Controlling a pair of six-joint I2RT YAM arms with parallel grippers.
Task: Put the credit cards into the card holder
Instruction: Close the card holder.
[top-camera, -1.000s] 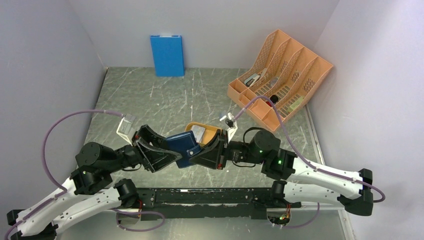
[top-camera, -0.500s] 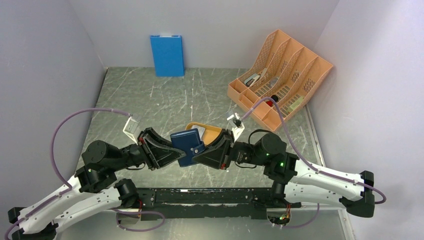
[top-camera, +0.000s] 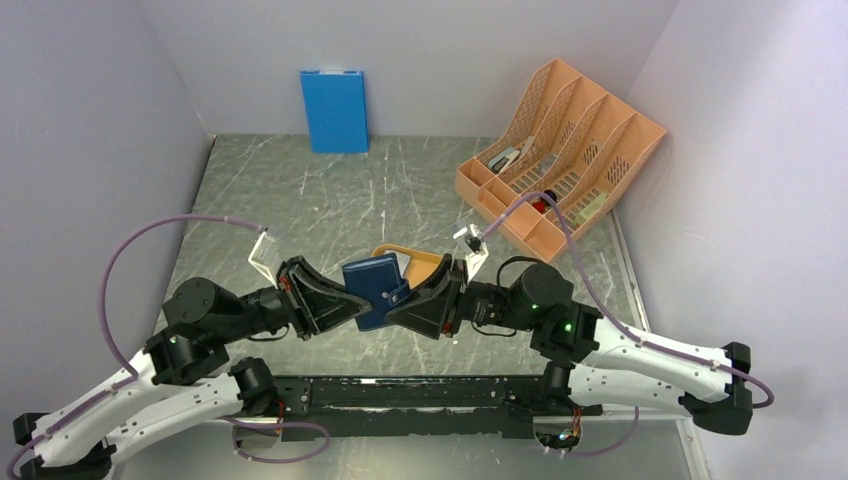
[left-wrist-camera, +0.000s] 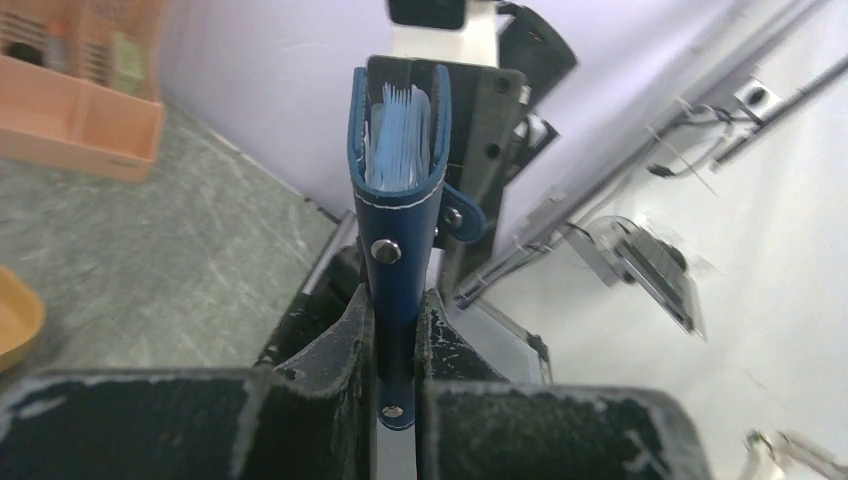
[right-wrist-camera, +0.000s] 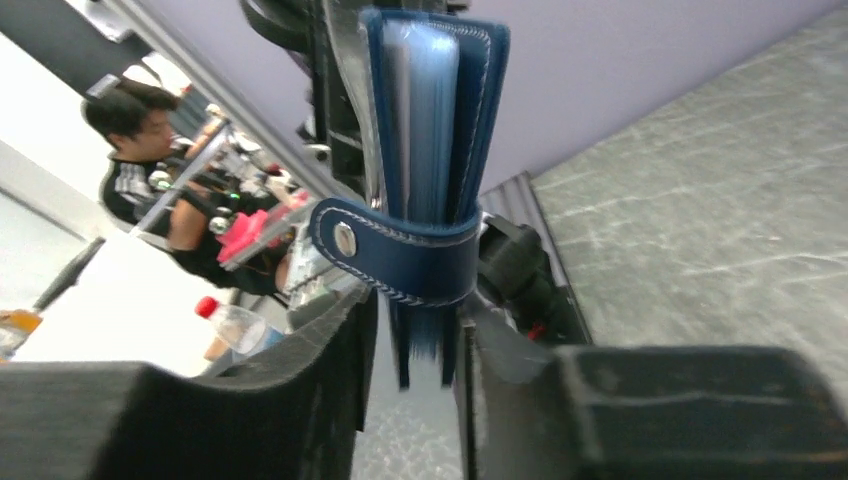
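The wallet (top-camera: 372, 285) was held in the air above the near middle of the surface (top-camera: 300, 210), between the two arms, which met there almost tip to tip. The left tool (top-camera: 352, 303) was clamped on it: in the left wrist view both fingers pressed flat against one edge of the navy cover, with no gap on either side. The right tool (top-camera: 395, 308) had the opposite edge of the wallet between its fingers, but in the right wrist view this edge was blurred, so I could not tell if the fingers pressed it or only stood beside it. The wallet was seen edge-on in both wrist views, the two covers a little apart, and the pale pockets (left-wrist-camera: 400, 140) stood between them. The snap tab (right-wrist-camera: 400, 250) wrapped around one side of the covers. From above, the far edge of the wallet overlapped the near rim of the orange tray (top-camera: 425, 265), which lay just behind the right tool. A broad stretch of marbled surface ran from the tray to the blue panel (top-camera: 335, 110), which leaned on the back wall. The orange file rack (top-camera: 560, 150) took the far right corner, well apart from the wallet. On the left, the surface ran open up to the side wall.
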